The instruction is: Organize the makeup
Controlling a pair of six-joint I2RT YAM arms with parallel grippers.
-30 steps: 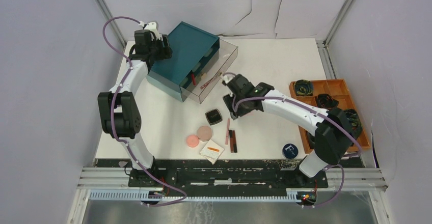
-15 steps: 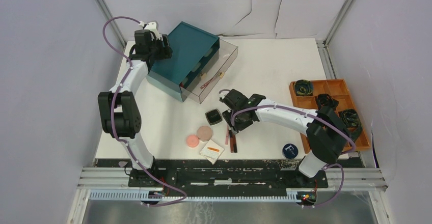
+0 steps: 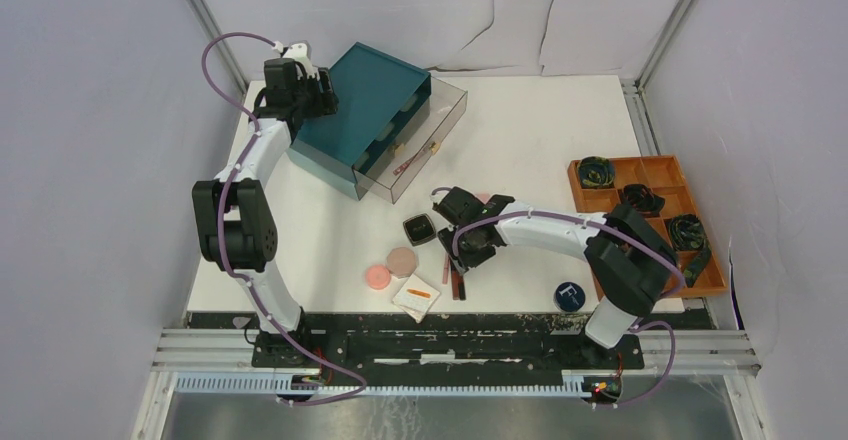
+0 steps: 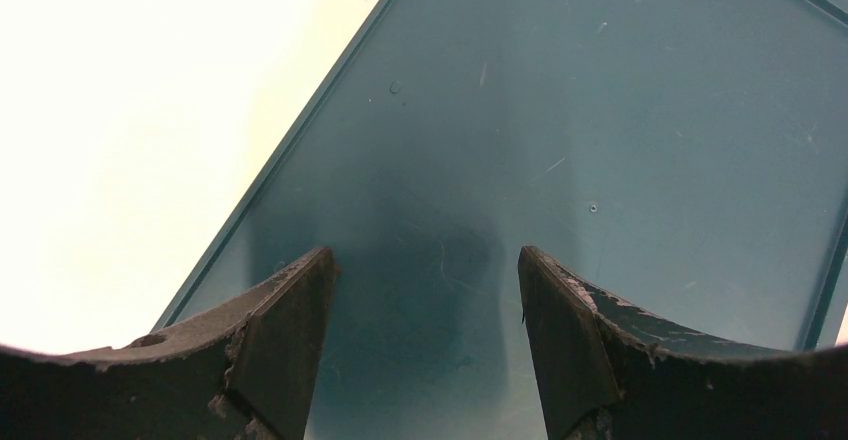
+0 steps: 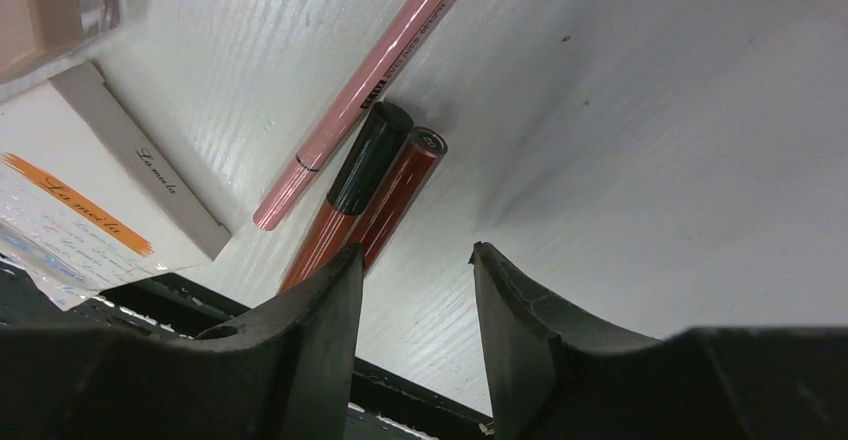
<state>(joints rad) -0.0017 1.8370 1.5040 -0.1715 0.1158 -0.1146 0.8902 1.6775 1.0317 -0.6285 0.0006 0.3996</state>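
My right gripper [image 3: 461, 252] [image 5: 415, 260] hangs open and empty low over the table, just right of two dark-red sticks [image 5: 372, 200] [image 3: 456, 280] and a thin pink stick [image 5: 375, 70]. A white pad [image 3: 416, 297] [image 5: 90, 200] lies left of them. The black square compact [image 3: 420, 228] and a beige disc [image 3: 401, 261] sit behind the pad, a pink disc [image 3: 378, 277] further left. Near the front right lies the dark-blue F tin [image 3: 569, 295]. My left gripper [image 3: 318, 95] [image 4: 425, 260] is open over the teal drawer box [image 3: 365, 110] [image 4: 560, 110], holding nothing.
The box's clear drawer [image 3: 420, 140] is pulled out with thin sticks inside. An orange compartment tray [image 3: 660, 172] with dark rolled bundles stands at the right edge. The black rail [image 3: 450, 325] runs along the table's near edge, close in front of the sticks.
My right gripper has come from beside the open drawer toward the near edge and lowered next to the sticks, its jaws slightly narrower. The left arm has not moved.
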